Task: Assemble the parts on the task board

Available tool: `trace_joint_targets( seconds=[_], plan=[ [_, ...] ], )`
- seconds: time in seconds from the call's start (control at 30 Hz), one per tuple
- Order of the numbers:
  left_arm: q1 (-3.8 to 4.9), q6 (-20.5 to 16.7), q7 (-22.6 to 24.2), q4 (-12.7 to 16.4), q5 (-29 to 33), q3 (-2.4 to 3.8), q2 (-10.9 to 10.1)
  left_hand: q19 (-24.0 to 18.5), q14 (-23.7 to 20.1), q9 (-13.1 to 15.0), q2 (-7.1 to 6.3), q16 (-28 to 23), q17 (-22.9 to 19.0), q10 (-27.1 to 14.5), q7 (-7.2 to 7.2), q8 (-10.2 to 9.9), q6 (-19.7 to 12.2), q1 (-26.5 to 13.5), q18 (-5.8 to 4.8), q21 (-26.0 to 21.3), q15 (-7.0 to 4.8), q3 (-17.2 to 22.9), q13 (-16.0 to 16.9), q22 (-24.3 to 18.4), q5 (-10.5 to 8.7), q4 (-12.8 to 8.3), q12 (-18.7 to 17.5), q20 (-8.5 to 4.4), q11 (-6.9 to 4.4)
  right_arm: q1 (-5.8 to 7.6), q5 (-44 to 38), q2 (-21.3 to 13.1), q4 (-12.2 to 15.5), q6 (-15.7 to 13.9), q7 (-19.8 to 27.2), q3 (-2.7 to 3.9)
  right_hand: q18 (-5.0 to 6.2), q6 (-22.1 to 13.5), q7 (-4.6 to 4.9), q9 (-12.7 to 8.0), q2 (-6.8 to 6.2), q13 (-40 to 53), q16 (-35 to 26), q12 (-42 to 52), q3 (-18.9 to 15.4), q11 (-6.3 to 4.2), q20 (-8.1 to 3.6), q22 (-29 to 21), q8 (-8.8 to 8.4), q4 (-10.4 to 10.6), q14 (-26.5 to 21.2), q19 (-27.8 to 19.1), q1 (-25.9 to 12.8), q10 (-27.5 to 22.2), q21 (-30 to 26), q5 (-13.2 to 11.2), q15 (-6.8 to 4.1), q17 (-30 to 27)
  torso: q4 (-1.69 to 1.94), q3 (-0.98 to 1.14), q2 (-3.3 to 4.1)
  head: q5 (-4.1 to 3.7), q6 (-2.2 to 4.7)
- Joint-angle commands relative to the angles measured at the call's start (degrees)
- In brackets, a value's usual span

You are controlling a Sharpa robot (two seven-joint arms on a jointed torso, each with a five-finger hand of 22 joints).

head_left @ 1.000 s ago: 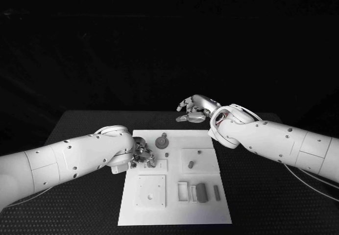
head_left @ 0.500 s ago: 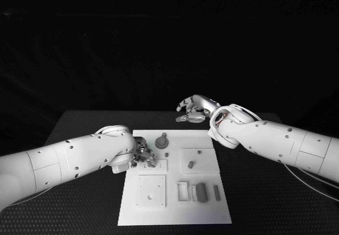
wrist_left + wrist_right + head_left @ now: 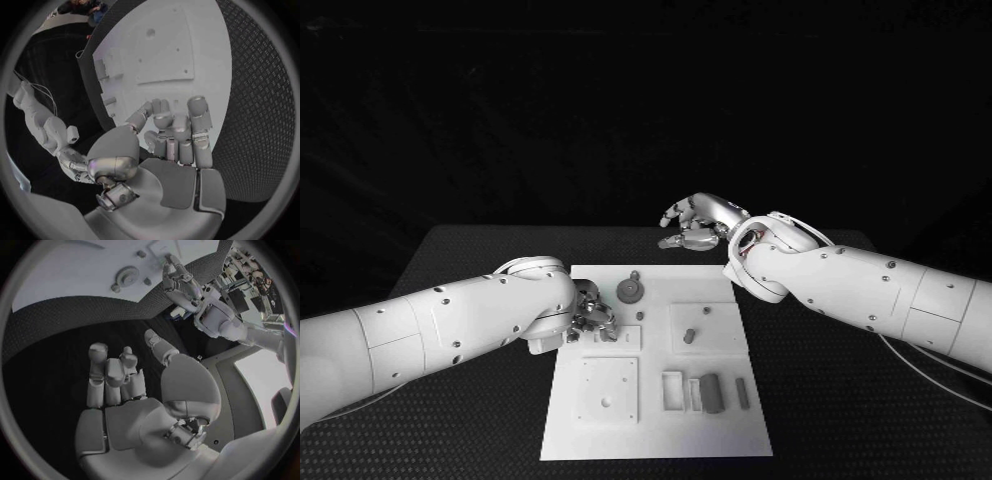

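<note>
Two curled robot hands: left over the task board, empty right beyond it.

Task board mid-table; parts on board's near-right.

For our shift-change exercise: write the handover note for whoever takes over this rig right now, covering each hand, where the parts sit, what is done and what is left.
Left hand: fingers curled over the task board at its left edge; whether it holds a part cannot be told.
Right hand: raised beyond the board's far edge over the black table, fingers loosely curled, holding nothing.
Parts: round part near the far edge; small peg mid-board; bar-shaped parts lying near the front.
Done: cannot tell.
Left: the bar-shaped parts still lie loose.
</note>
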Motion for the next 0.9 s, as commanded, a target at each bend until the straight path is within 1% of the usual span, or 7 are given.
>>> trace_joint_targets(
  seconds=[0.03,0.3,0.33,0.37,0.4,0.53,0.9],
  plan=[
    [-0.05,0.93,0.03,0.07,-0.82,-0.01,0.19,0.25,-1.64,31.04,0.66,0.22,-0.06,0.44,-1.51,4.34,6.09,0.3,0.76,-0.21,-1.88,2.68,0.07,1.01,0.38,2.22,-0.2,-0.34,-0.47,0.01,-0.1,0.05,0.06,0.62,0.37,0.03,3.53,-1.19,1.62,0.04,0.61,-0.07,-0.34,-0.23,-0.18,-0.07,-0.19,0.55,0.0,-0.34,-0.35,0.11,0.1,-0.48,-0.26,0.38,0.21,0.0,0.05,-0.02,0.02,-0.02,0.01],
    [-0.05,1.07,-0.09,0.01,-0.95,-0.01,0.33,0.28,-1.62,31.26,0.41,0.25,-0.17,0.48,-1.5,4.15,6.14,0.19,0.72,-0.21,-1.87,2.6,0.06,1.01,0.13,2.19,-0.24,-0.3,-0.47,0.01,-0.1,0.0,0.08,0.66,0.35,0.03,3.53,-1.19,1.62,0.04,0.63,-0.08,-0.33,-0.23,-0.2,-0.07,-0.18,0.56,0.0,-0.35,-0.35,0.11,0.08,-0.48,-0.26,0.38,0.21,0.0,0.06,-0.01,-0.03,-0.01,-0.09],
    [-0.05,1.28,-0.07,0.0,-0.95,-0.01,0.34,0.29,-1.62,31.36,0.29,0.27,-0.21,0.5,-1.51,4.07,6.18,0.15,0.71,-0.22,-1.88,2.57,0.06,1.01,-0.15,2.2,-0.25,-0.3,-0.46,0.01,-0.1,-0.01,0.08,0.66,0.34,0.03,3.53,-1.19,1.62,0.04,0.63,-0.08,-0.33,-0.23,-0.21,-0.07,-0.18,0.56,0.0,-0.36,-0.35,0.11,0.08,-0.49,-0.26,0.38,0.21,0.0,0.05,-0.01,-0.03,0.01,-0.11],
    [-0.05,1.43,0.05,-0.02,-0.95,-0.01,0.35,0.32,-1.61,31.6,0.07,0.32,-0.32,0.53,-1.53,3.88,6.31,0.02,0.73,-0.25,-1.88,2.45,0.07,1.0,-1.84,2.31,-0.28,-0.32,-0.49,0.01,-0.1,-0.03,0.08,0.66,0.34,0.03,3.53,-1.19,1.62,0.04,0.63,-0.08,-0.33,-0.23,-0.21,-0.07,-0.18,0.56,0.0,-0.36,-0.35,0.11,0.08,-0.49,-0.26,0.38,0.21,0.0,0.05,0.0,-0.03,0.02,-0.13],
    [-0.05,1.59,0.15,-0.03,-0.95,-0.01,0.35,0.33,-1.62,31.77,-0.08,0.35,-0.41,0.54,-1.56,3.71,6.43,-0.13,0.71,-0.29,-1.88,2.37,0.09,0.99,-2.57,2.48,-0.3,-0.31,-0.49,0.01,-0.1,-0.05,0.08,0.66,0.33,0.03,3.53,-1.19,1.62,0.04,0.63,-0.08,-0.33,-0.23,-0.21,-0.07,-0.18,0.57,0.0,-0.36,-0.35,0.11,0.07,-0.49,-0.26,0.38,0.21,0.0,0.05,0.0,-0.03,0.02,-0.13],
    [-0.05,1.9,0.36,-0.1,-0.86,-0.01,0.39,0.37,-1.61,32.06,-0.55,0.44,-0.56,0.6,-1.58,3.36,6.68,-0.68,0.69,-0.34,-1.88,2.05,0.12,0.98,-2.91,3.05,-0.33,-0.29,-0.53,0.01,-0.1,-0.06,0.07,0.68,0.32,0.03,3.53,-1.19,1.62,0.04,0.63,-0.09,-0.33,-0.23,-0.22,-0.07,-0.18,0.57,0.0,-0.37,-0.36,0.1,0.07,-0.49,-0.26,0.38,0.21,0.0,0.03,0.02,-0.03,0.02,-0.15],
    [-0.15,1.55,0.73,-0.3,-0.83,-0.01,0.56,0.45,-1.58,32.95,-3.18,0.65,-1.08,0.81,-1.7,2.15,7.41,-2.68,0.78,-0.57,-1.91,0.96,0.14,0.95,-4.48,4.84,-0.57,-0.36,-0.64,0.01,-0.1,-0.04,-0.01,0.84,0.29,0.03,3.53,-1.2,1.62,0.04,0.64,-0.1,-0.33,-0.22,-0.24,-0.07,-0.17,0.58,-0.01,-0.4,-0.36,0.1,0.06,-0.49,-0.27,0.38,0.21,0.0,-0.01,0.01,0.02,-0.01,-0.16]
  ],
)
